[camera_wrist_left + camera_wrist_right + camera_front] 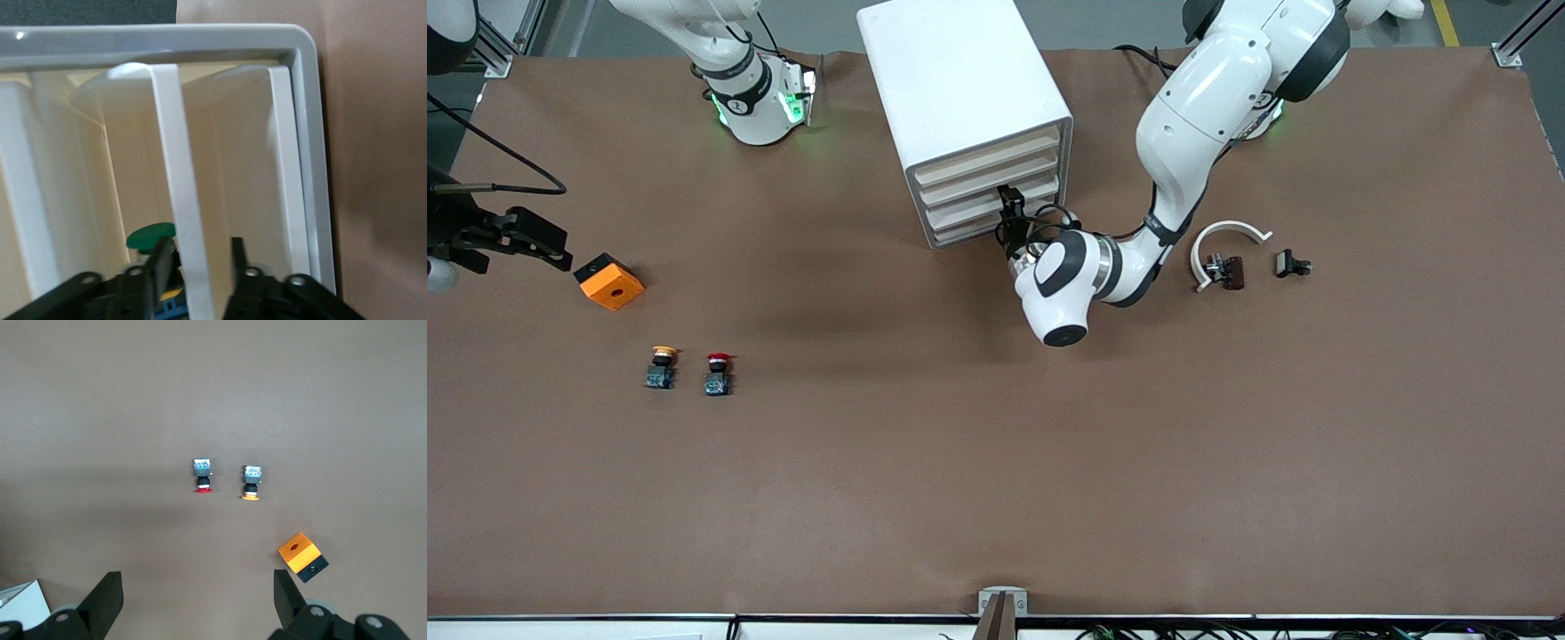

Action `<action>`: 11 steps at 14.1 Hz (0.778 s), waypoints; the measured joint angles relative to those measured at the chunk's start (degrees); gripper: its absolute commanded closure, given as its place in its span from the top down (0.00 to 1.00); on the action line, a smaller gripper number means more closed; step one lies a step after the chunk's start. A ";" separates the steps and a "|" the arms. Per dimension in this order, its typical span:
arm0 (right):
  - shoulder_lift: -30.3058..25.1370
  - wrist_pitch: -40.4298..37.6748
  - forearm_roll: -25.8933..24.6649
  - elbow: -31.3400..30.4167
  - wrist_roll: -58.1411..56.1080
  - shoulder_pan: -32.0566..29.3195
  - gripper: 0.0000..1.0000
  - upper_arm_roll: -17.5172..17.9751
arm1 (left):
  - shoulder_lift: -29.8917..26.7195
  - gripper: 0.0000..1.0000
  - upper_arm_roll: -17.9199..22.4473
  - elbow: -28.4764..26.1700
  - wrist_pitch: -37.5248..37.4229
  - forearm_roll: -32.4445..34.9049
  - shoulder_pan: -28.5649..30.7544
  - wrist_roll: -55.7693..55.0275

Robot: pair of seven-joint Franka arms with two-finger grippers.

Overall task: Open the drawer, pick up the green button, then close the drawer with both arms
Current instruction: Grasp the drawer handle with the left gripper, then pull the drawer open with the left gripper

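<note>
Your inventory of the brown desk (996,462) at this moment read as follows. One white cabinet (960,89) stood between the two arm bases, its four drawers all pushed in. Your left hand (1009,212) was at the front of the third drawer (960,211) from the top; in the left wrist view its two black fingers (239,257) stood on either side of that drawer's pale front edge (180,220), part-way closed, and you could not tell whether they already pinched it. One green button (152,237) showed in that same view just beside the fingers, its round cap visible inside the cabinet's drawer space. Your right hand (198,600) hung over the desk at the right arm's end, fingers spread wide and holding nothing; that arm waited. Below it you had one orange block (608,281) with a dark hole in its top face. Nearer to the front camera than the block stood one yellow button (662,366) and one red button (717,372), just beside each other, apart and lying on their sides. Toward the left arm's end lay one white curved bracket (1223,236) with a small dark part (1227,271) touching it, and one small black clip (1289,264) near that.
</note>
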 measured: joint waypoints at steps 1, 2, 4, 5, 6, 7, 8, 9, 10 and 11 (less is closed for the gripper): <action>0.01 0.00 0.00 0.00 0.00 0.01 1.00 0.09 | 0.41 0.08 0.00 0.04 0.00 -0.21 -0.28 0.00; 0.01 0.00 0.03 0.00 0.00 0.02 1.00 0.20 | 0.59 0.00 -0.01 0.08 -0.03 -0.41 -0.42 0.00; 0.07 0.00 0.05 0.00 -0.05 0.22 1.00 0.42 | 0.51 0.00 0.01 0.50 -1.41 -0.84 -0.24 -0.04; 0.12 0.00 0.05 0.00 -0.10 0.46 1.00 0.51 | 0.50 0.00 0.08 0.66 -1.73 -0.94 -0.12 -0.46; 0.14 0.01 0.05 0.00 -0.10 0.63 1.00 0.58 | 0.51 0.00 0.31 0.82 -1.74 -0.96 -0.05 -0.48; 0.16 0.03 0.05 0.00 -0.10 0.75 1.00 0.61 | 0.50 0.00 0.56 1.19 -1.76 -0.95 0.16 -0.48; 0.17 0.07 0.05 0.00 -0.11 0.81 1.00 0.61 | 0.49 0.00 0.89 1.57 -1.78 -0.95 0.66 -0.48; 0.18 0.19 0.06 0.00 -0.12 0.81 1.00 0.61 | 0.49 0.00 1.12 1.94 -1.78 -0.95 1.58 -0.47; 0.19 0.27 0.10 0.00 -0.14 0.82 1.00 0.61 | 0.49 0.00 1.30 2.46 -1.75 -0.95 2.79 -0.43; 0.20 0.33 0.19 0.00 -0.15 0.92 1.00 0.63 | 0.51 0.00 1.49 2.97 -1.69 -0.92 4.12 -0.39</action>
